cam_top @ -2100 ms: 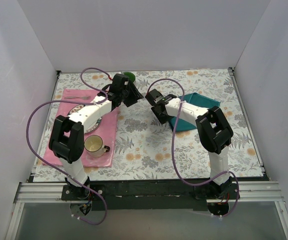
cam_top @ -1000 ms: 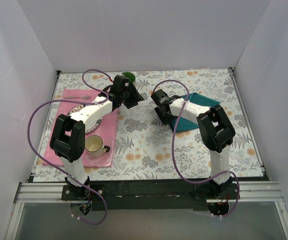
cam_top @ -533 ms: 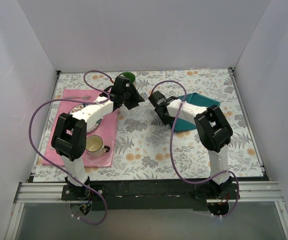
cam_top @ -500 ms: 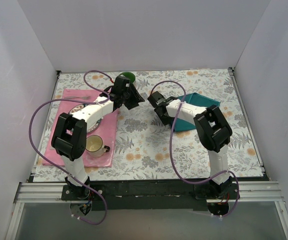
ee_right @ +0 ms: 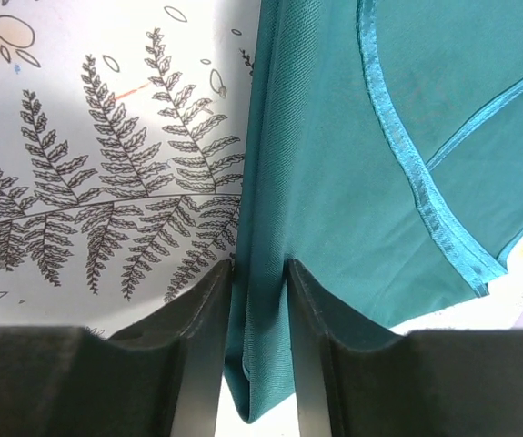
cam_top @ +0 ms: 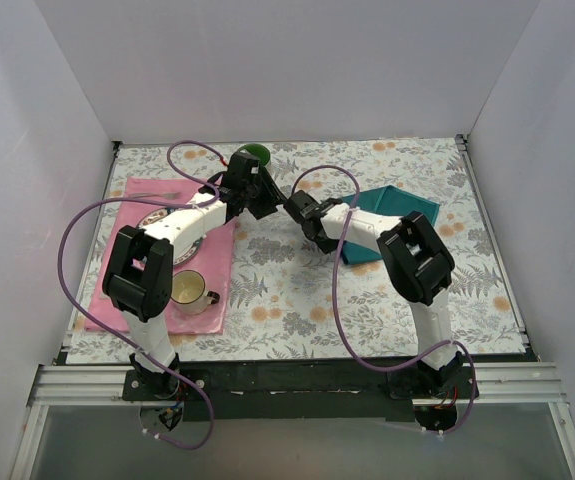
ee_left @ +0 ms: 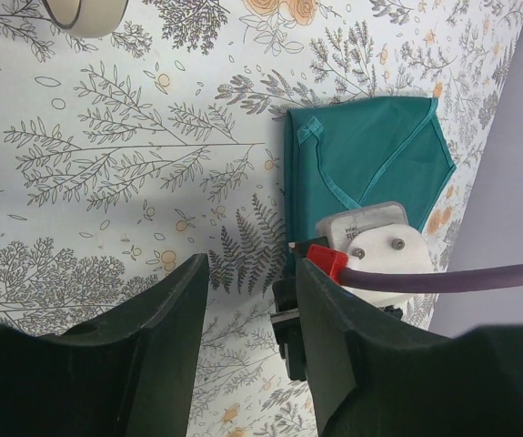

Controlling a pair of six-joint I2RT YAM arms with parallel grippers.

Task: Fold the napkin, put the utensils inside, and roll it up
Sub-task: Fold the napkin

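The teal napkin [cam_top: 395, 215] lies folded on the floral table at the right, and shows in the left wrist view [ee_left: 366, 150] and the right wrist view [ee_right: 352, 155]. My right gripper [cam_top: 302, 212] is closing on the napkin's folded left edge [ee_right: 259, 300], low over the table. My left gripper [cam_top: 270, 197] is open and empty [ee_left: 250, 264], hovering just left of the right gripper, whose white body [ee_left: 370, 241] shows to the right of its fingers. A thin sliver [cam_top: 155, 196] on the placemat's far part may be a utensil; it is too small to tell.
A pink placemat [cam_top: 212, 300] lies at the left with a cream mug [cam_top: 189, 290] and a patterned plate [cam_top: 155, 222] on it. A green object [cam_top: 258, 153] sits by the back wall. A pale round rim [ee_left: 84, 11] shows at the left wrist view's top edge.
My right gripper has stayed at about the same spot, closing on the napkin's edge. My left gripper has barely moved.
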